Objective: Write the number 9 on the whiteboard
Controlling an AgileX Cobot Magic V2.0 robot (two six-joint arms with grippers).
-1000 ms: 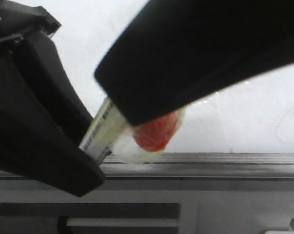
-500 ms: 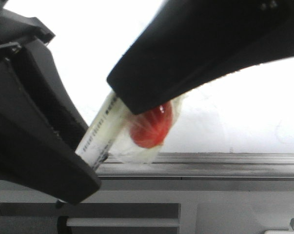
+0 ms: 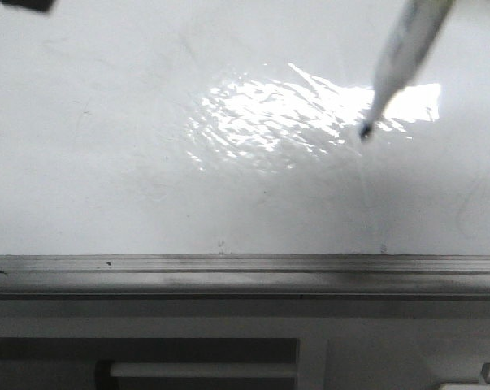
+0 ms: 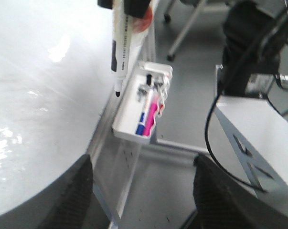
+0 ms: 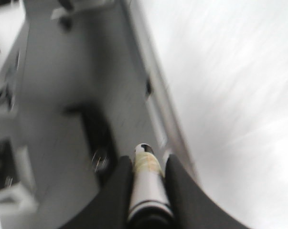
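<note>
The whiteboard (image 3: 106,162) is glossy white, with a bright glare patch and faint grey smudges. The number 9 is out of view; no black strokes show on the board. A white marker (image 3: 403,57) slants down from the upper right, its black tip (image 3: 365,130) close to the board; I cannot tell if it touches. My right gripper (image 5: 148,160) is shut on the marker (image 5: 144,176). In the left wrist view the marker (image 4: 119,47) hangs from the right gripper (image 4: 132,7). My left gripper (image 4: 143,164) is open, nothing between its fingers (image 4: 79,191).
A grey metal rail (image 3: 245,266) runs along the board's near edge. A small white tray (image 4: 129,131) with blue and pink markers hangs beside the board's edge. Cables, a white box (image 4: 258,143) and chair legs stand on the floor beyond.
Both grippers, which filled the front view around the marker and a red object, have mostly left it. Only a bit of gripper at the top left and the marker now show, tip down over the board's right part.
</note>
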